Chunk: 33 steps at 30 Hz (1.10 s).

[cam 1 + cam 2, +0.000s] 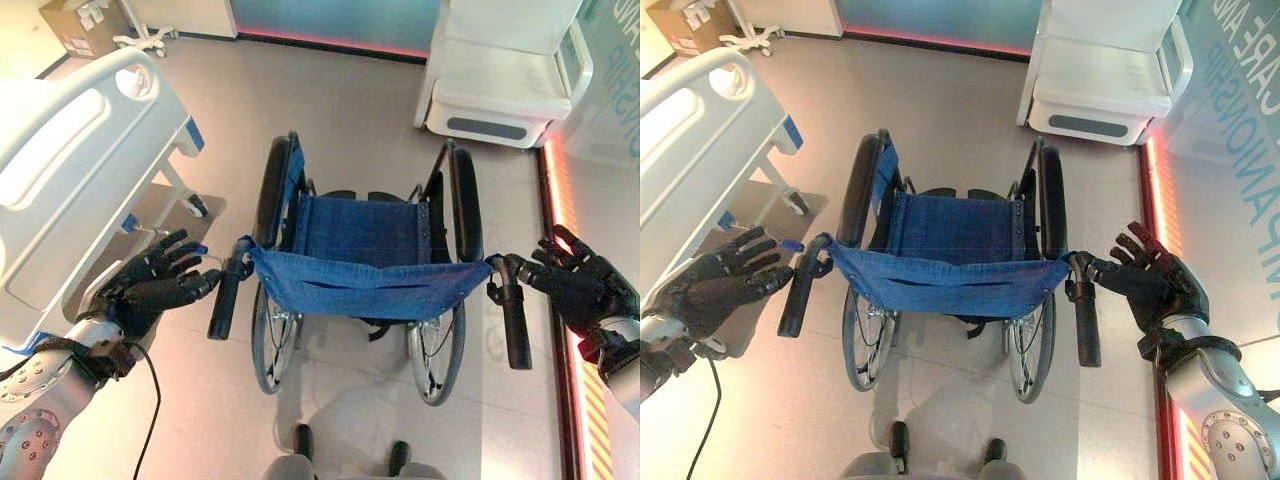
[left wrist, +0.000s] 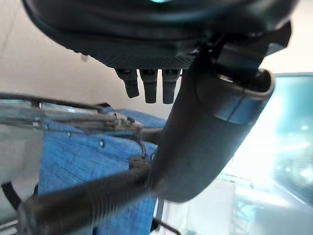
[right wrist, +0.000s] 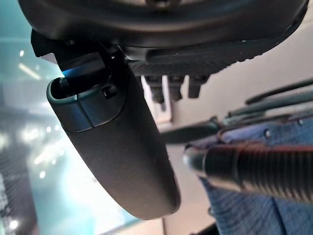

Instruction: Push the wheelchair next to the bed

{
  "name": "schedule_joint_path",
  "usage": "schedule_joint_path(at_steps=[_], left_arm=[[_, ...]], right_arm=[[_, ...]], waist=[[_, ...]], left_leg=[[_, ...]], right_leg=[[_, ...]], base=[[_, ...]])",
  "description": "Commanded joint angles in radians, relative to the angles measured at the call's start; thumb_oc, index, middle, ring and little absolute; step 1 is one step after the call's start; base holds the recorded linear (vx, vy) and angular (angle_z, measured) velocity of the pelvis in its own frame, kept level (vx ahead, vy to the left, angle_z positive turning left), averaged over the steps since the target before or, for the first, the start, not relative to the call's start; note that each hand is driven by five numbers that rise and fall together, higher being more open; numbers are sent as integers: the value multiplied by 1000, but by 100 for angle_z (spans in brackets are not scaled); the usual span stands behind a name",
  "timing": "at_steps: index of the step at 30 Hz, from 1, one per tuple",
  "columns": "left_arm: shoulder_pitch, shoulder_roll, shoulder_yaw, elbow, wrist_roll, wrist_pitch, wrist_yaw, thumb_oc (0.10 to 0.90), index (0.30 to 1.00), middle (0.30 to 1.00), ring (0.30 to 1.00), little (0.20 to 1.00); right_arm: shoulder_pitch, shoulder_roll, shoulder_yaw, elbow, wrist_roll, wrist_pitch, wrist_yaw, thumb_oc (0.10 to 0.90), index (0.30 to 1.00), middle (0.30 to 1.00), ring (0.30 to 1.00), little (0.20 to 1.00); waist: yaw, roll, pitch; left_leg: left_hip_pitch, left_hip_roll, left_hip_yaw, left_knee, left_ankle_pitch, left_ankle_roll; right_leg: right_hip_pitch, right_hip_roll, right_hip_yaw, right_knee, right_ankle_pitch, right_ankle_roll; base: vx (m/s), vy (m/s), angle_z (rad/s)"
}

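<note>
Now the wheelchair (image 1: 360, 270) stands in the middle of the floor, its blue back facing the robot and its seat pointing away. The bed (image 1: 70, 180) is off to the left side, near the wheelchair's left wheel but apart from it.

The left hand (image 1: 150, 285) sits just beside the left handle (image 1: 228, 290), fingers spread and straight, fingertips close to the grip. I cannot tell if they touch it. The right hand (image 1: 1155, 280) is just outside the right handle (image 1: 1085, 315), fingers open too, thumb reaching toward the top of the grip.

I think the step now is to take hold. To do it well, both hands should slide inward and wrap the grips at the same time. Then the push should be slow and even, so the chair does not swing into the bed frame.
</note>
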Motion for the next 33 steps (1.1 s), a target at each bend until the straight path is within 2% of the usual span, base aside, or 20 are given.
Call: schedule_joint_path(at_steps=[1, 3, 4, 7, 10, 14, 17, 21, 23, 27, 33], left_arm=[[-23, 120, 139, -39, -98, -77, -27, 800, 900, 900, 900, 900], [-23, 120, 138, -41, -104, -75, -25, 800, 900, 900, 900, 900], [-26, 112, 110, -75, -197, -51, -35, 800, 900, 900, 900, 900], [-22, 101, 86, -112, -266, -38, -8, 800, 900, 900, 900, 900], [-9, 103, 76, -125, -250, -33, 10, 800, 900, 900, 900, 900], [26, 113, 83, -131, -248, -13, 5, 800, 900, 900, 900, 900], [45, 120, 80, -139, -278, 8, -13, 800, 900, 900, 900, 900], [46, 127, 47, -142, -305, 11, -12, 800, 900, 900, 900, 900], [50, 127, 37, -143, -307, 21, -7, 800, 900, 900, 900, 900], [77, 149, 50, -141, -217, 23, 11, 800, 900, 900, 900, 900], [128, 219, 139, -102, -134, 37, -32, 800, 900, 900, 900, 900]], right_arm=[[-57, -92, -44, -64, 51, -135, 47, 800, 900, 900, 900, 900], [-56, -92, -44, -66, 53, -135, 47, 800, 900, 900, 900, 900], [-46, -94, -32, -82, 62, -114, 56, 800, 900, 900, 900, 900], [-22, -94, -28, -96, 40, -109, 51, 800, 900, 900, 900, 900], [-9, -98, -23, -92, -10, -94, 24, 800, 900, 900, 900, 900], [32, -122, -36, -88, 0, -56, 21, 800, 900, 900, 900, 900], [48, -132, -26, -91, 43, -52, 49, 800, 900, 900, 900, 900], [50, -137, 9, -84, 22, -62, 48, 800, 900, 900, 900, 900], [60, -137, 16, -78, -18, -63, 42, 800, 900, 900, 900, 900], [83, -166, -4, -67, -71, -59, 20, 800, 900, 900, 900, 900], [102, -232, -53, -54, -103, -18, -8, 800, 900, 900, 900, 900]], waist=[[-7, 1, -54], [-7, 1, -55], [-6, 1, -55], [-5, 2, -53], [-3, 2, -44], [-8, 2, -36], [-10, 4, -28], [-13, 8, -23], [-16, 9, -23], [-19, 11, -20], [-20, 14, -15]], left_leg=[[-3, 20, 56, 7, -41, -30], [-4, 20, 56, 7, -41, -30], [-6, 20, 57, 7, -40, -31], [-10, 20, 58, 9, -39, -32], [-16, 20, 58, 12, -36, -33], [-20, 18, 58, 10, -34, -31], [-23, 17, 60, 12, -30, -30], [-27, 17, 62, 12, -28, -30], [-27, 17, 65, 13, -28, -30], [-28, 17, 70, 15, -27, -30], [-27, 16, 67, 15, -24, -32]], right_leg=[[-52, 17, 3, 11, 32, -14], [-52, 17, 3, 11, 32, -14], [-52, 15, -2, 12, 32, -13], [-55, 15, -5, 12, 33, -12], [-61, 15, -4, 13, 36, -10], [-65, 16, 0, 12, 37, -9], [-68, 15, 2, 13, 39, -9], [-73, 14, 2, 13, 42, -8], [-73, 13, 2, 14, 42, -7], [-75, 13, 3, 15, 43, -6], [-74, 15, 7, 13, 44, -6]], base=[[0, 0, 0], [0, 0, 0], [0, 0, 0], [0, 0, 0], [0, 0, 0], [0, 0, 0], [0, 0, 0], [0, 0, 0], [0, 0, 0], [0, 0, 0], [0, 0, 0]])
